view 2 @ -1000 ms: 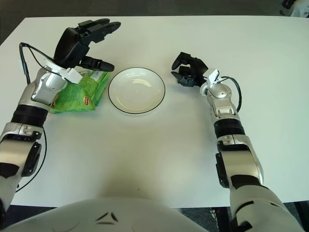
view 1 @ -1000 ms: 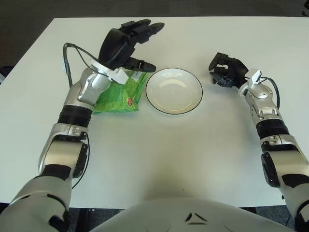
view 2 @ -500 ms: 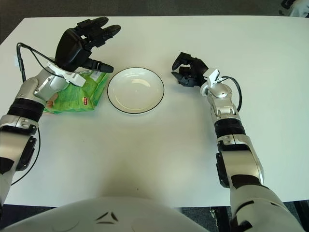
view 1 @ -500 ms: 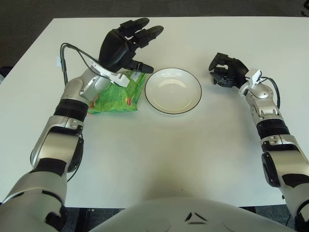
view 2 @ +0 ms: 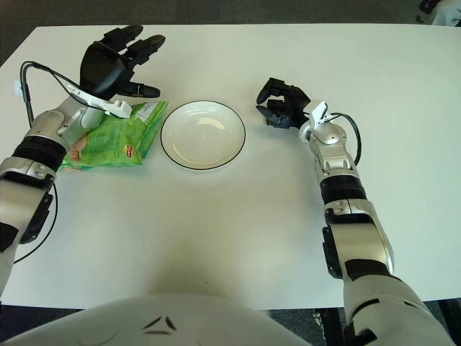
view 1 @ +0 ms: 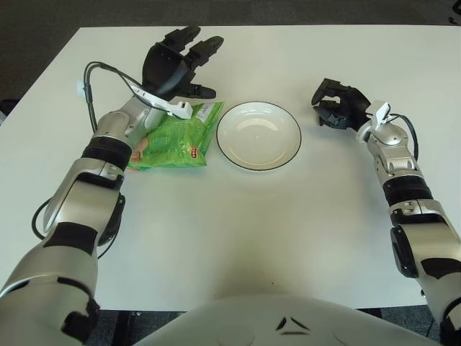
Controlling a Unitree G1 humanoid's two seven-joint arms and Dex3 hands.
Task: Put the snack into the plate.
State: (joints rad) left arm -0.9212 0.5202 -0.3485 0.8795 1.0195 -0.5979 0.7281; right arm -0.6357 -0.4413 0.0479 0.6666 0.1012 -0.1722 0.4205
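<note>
My left robot hand [view 1: 175,66] has drifted back and leftward, fingers spread, holding nothing. The green snack bag [view 1: 176,138] lies flat just below it, beside the white plate [view 1: 259,135]. My right robot hand [view 1: 337,103] hangs curled right of the plate.

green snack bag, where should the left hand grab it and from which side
Grip the green snack bag by its near right corner, coming from above: it lies flat beside the plate, and the open left hand hovers past its far end.
</note>
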